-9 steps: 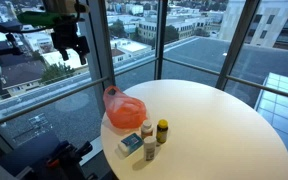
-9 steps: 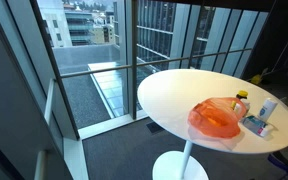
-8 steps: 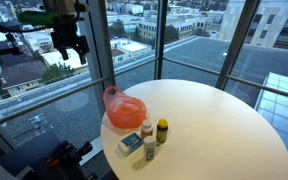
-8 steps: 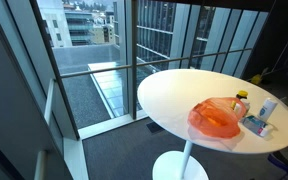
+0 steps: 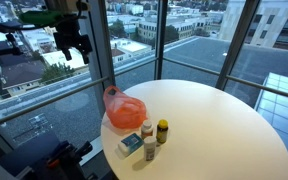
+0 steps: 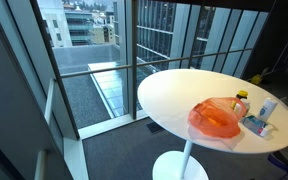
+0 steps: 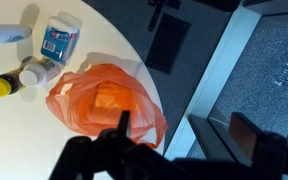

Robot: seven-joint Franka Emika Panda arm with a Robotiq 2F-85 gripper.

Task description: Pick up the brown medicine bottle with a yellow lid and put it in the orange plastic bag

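In an exterior view my tool (image 5: 70,44) hangs high against the window glass (image 5: 134,40), out past the counter's (image 5: 224,130) rim, holding nothing and touching nothing. Its fingers look parted, though they are small and dark here. The brown bottle with the yellow lid (image 5: 162,131) stands upright close to the counter's near edge, near the orange bag (image 5: 124,108). Open counter stretches away to the right of it.

In an exterior view the tool is out of frame. The bottle (image 6: 241,99) shows only its top behind the bag (image 6: 216,118), and the counter (image 6: 174,95) ends just inside the frame at the right.

In the wrist view the tool (image 7: 184,140) is spread wide and empty, its fingers (image 7: 122,128) dark and blurred along the bottom. The bag (image 7: 104,100) lies at the counter's rim, and the bottle (image 7: 6,84) sits by the left border, just beside a white-capped bottle (image 7: 34,70).
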